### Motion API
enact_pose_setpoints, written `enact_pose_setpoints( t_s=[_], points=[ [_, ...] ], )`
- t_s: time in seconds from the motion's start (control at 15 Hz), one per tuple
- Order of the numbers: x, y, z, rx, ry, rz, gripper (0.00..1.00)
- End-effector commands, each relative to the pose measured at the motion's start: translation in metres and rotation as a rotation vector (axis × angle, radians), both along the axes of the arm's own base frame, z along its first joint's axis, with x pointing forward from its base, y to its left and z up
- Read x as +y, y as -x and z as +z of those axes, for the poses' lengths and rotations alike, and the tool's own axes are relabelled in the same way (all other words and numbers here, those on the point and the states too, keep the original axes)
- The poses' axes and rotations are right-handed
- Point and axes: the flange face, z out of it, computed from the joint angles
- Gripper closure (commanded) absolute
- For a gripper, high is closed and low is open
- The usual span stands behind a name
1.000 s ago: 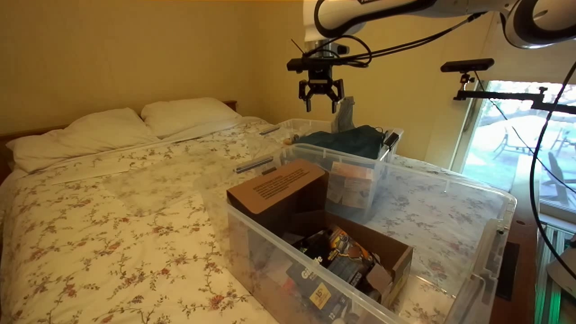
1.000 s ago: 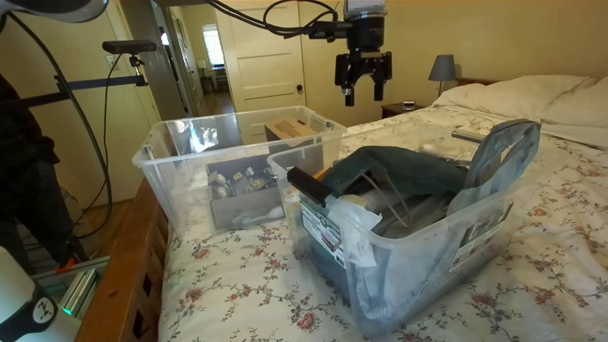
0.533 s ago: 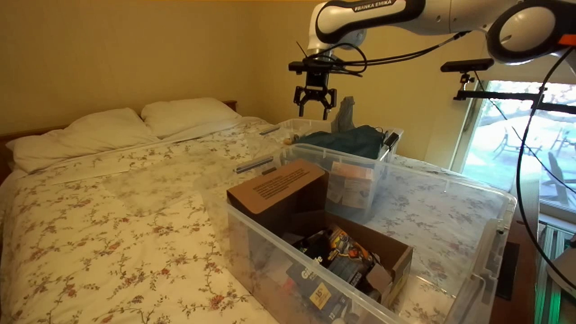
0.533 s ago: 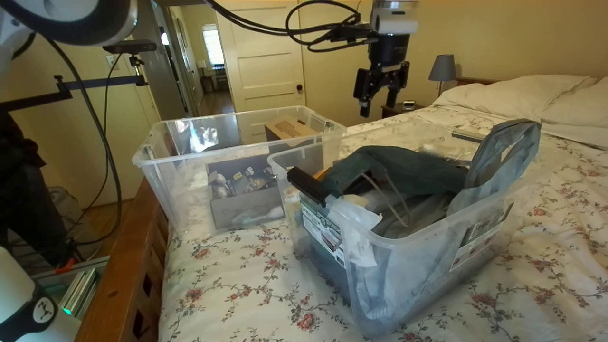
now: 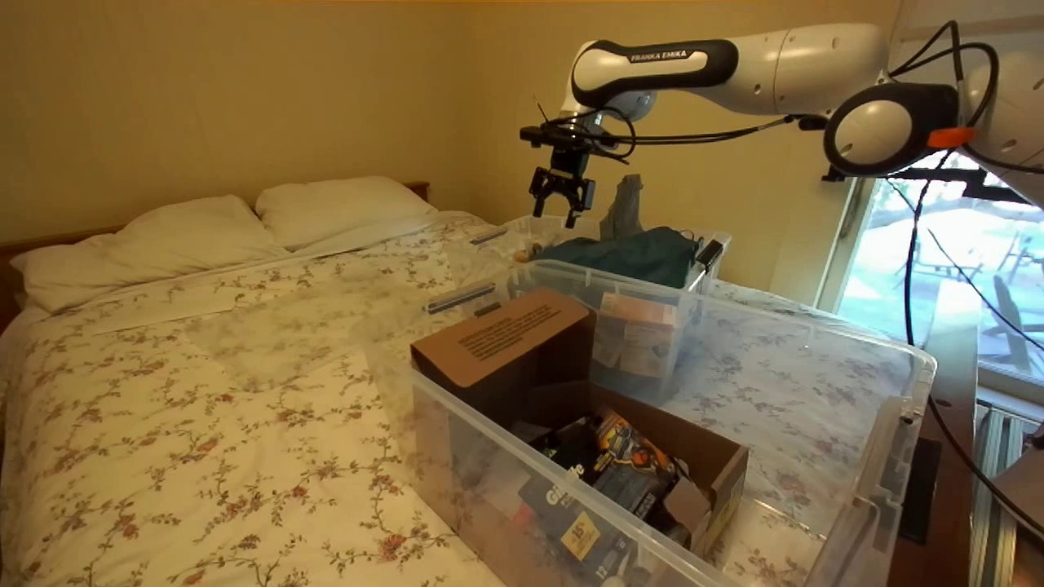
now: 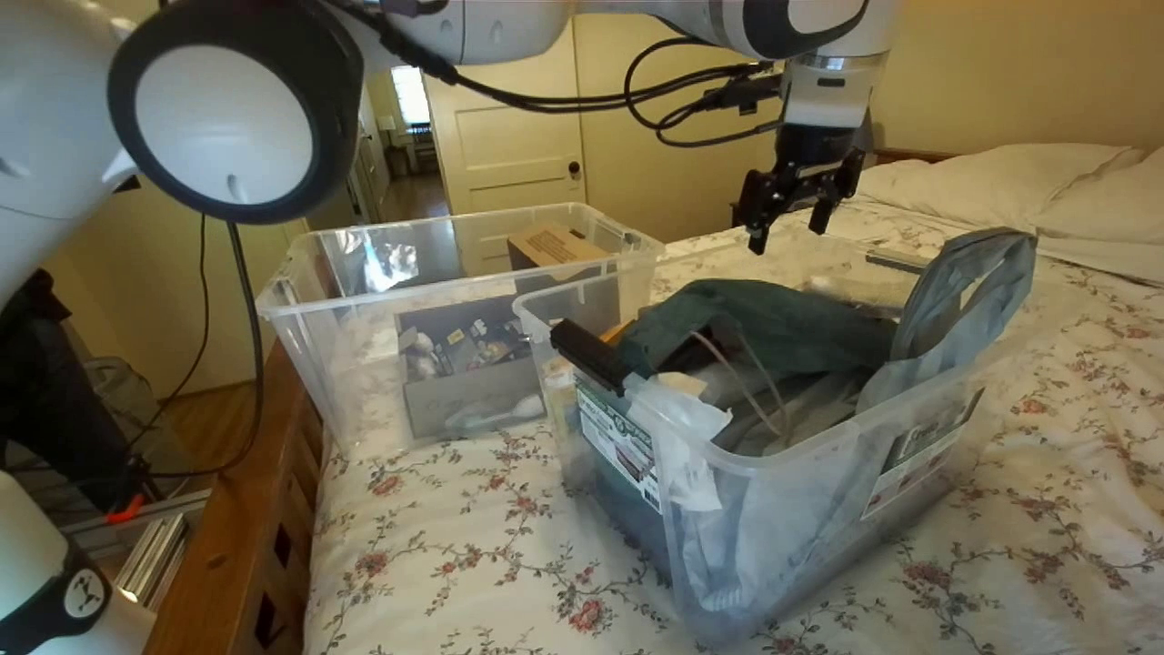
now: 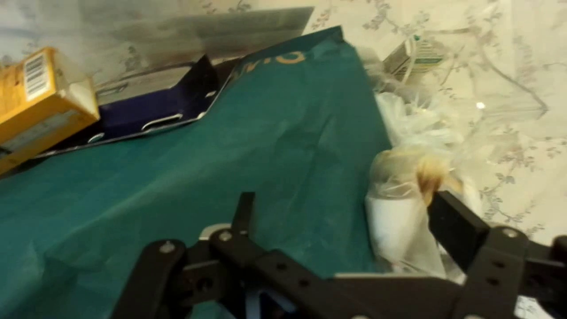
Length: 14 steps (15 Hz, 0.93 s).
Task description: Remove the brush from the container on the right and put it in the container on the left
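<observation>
Both exterior views show a wide, wood-framed bed (image 6: 232, 546) with a white, flower-sprigged spread (image 5: 245, 456). On it, close together, stand a clear, rectangular plastic container (image 6: 341, 373) and a clear plastic tub (image 6: 773, 537). An open, brown cardboard box (image 5: 522, 334) sits in the container; a creased, dark green bag (image 6: 755, 318) lies in the tub. Over that bag's edge hangs my black two-fingered gripper (image 6: 789, 235), its fingers (image 7: 458, 230) apart. Wrist view: beside the bag, amid crumpled clear plastic (image 7: 412, 128), shows a small cream-and-brown bristly tip (image 7: 432, 173); whether it is the brush, I cannot tell

Both exterior views share the two bins (image 6: 818, 541) from opposite sides, the wrist view looking closely down over one
</observation>
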Motion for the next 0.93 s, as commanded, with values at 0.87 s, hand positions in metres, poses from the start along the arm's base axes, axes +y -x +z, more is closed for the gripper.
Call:
enact_pose_setpoints(
  t_s=[0.87],
  points=[
    [0.040, -0.040, -0.047, -0.327, 0.069, -0.223, 0.00]
  ],
)
